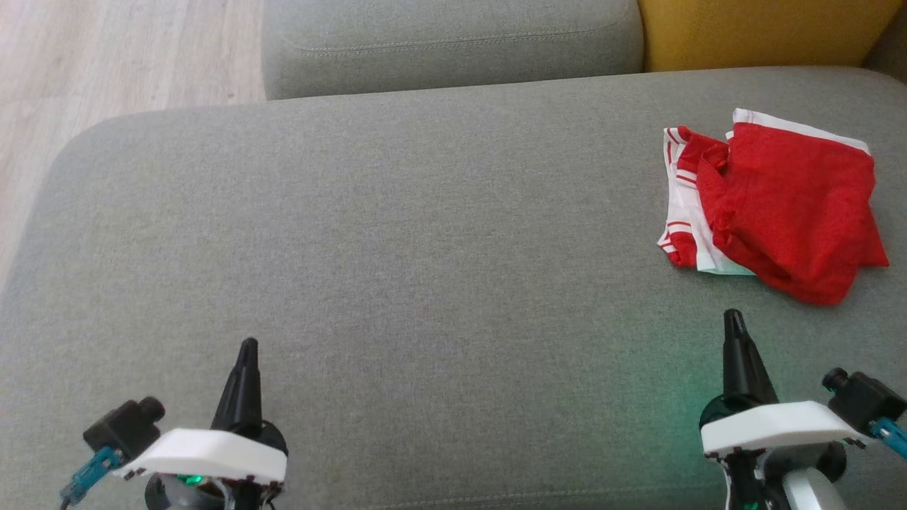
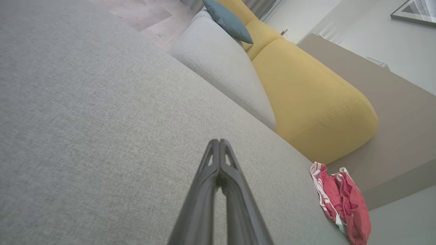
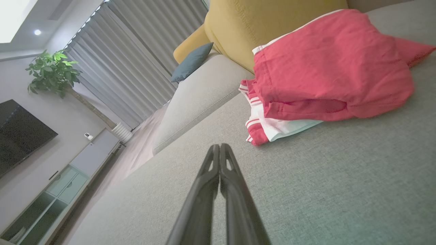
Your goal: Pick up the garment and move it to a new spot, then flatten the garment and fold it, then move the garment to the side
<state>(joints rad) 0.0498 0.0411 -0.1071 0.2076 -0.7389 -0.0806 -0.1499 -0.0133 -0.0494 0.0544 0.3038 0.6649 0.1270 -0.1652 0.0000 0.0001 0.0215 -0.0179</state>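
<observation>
Left fingers point(image 1: 247, 348): pressed shut, empty, over bare seat at lower left.
Right fingers point(image 1: 733, 320): pressed shut, empty, tips near garment, apart from it.
Garment point(image 1: 779, 205): red with white stripes, folded in a rough packet, far right of seat.
Seat point(image 1: 425, 248): grey sofa cushion, carries garment.
Yellow cushion point(image 1: 758, 32): behind garment.

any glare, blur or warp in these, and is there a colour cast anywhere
Head view: even light; green glow on the cushion beside the right gripper. Left wrist view: wide-angle stretch, left gripper blurs toward the bottom edge. Right wrist view: ceiling blown out at top left, garment sharp.
</observation>
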